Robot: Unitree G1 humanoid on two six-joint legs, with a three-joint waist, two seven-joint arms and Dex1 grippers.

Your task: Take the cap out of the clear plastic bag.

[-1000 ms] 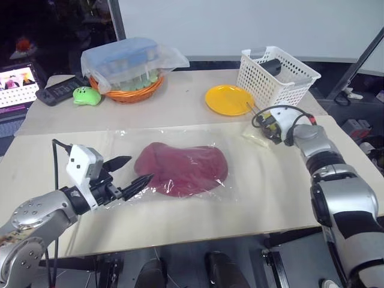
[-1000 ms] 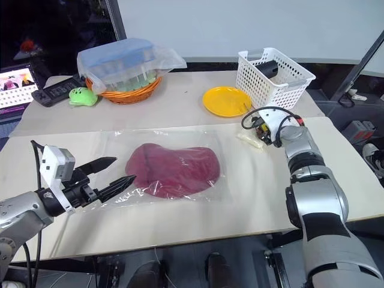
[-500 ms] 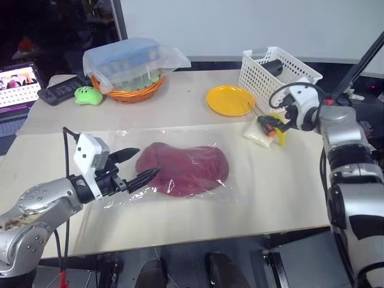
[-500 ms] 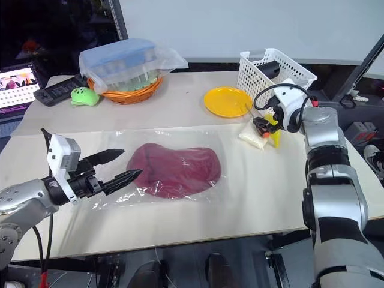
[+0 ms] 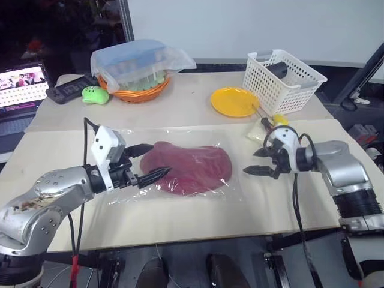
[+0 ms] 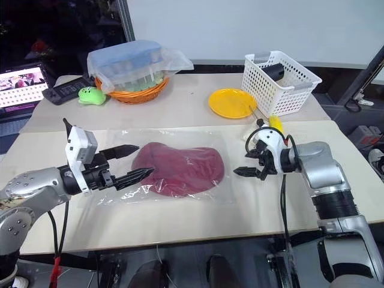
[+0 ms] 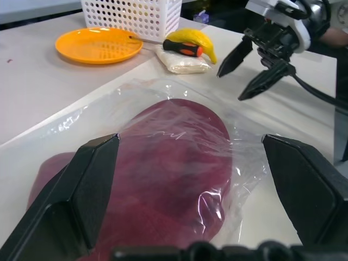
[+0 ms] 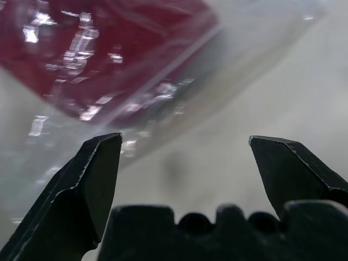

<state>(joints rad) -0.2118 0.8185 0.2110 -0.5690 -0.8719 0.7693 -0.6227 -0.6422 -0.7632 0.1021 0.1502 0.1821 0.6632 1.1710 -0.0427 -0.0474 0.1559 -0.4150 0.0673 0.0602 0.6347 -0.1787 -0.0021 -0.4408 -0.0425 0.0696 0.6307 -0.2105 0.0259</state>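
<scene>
The dark red cap point(image 5: 193, 168) lies flat inside the clear plastic bag point(image 5: 122, 139) in the middle of the table. My left gripper point(image 5: 158, 159) is open at the bag's left end, its black fingers reaching over the plastic to the cap's left edge. My right gripper point(image 5: 249, 162) is open at the bag's right edge, pointing left toward the cap, just above the table. The left wrist view looks along the open left gripper point(image 7: 190, 138) over the cap point(image 7: 163, 179) to the right gripper point(image 7: 231, 86). The right wrist view shows the crinkled bag edge point(image 8: 136, 125) ahead of the open fingers.
Behind the bag are a yellow plate point(image 5: 235, 101), a white basket point(image 5: 287, 73), a banana and screwdriver point(image 5: 273, 120) and a white packet point(image 5: 255, 133). At the back left stand a plastic-wrapped orange basket with a blue-lidded box point(image 5: 139, 63), a green toy point(image 5: 96, 94) and a laptop point(image 5: 24, 83).
My right arm has swung back from the plate and basket down to the bag's right edge and now points left. The left gripper has edged slightly toward the cap. Both stay open.
</scene>
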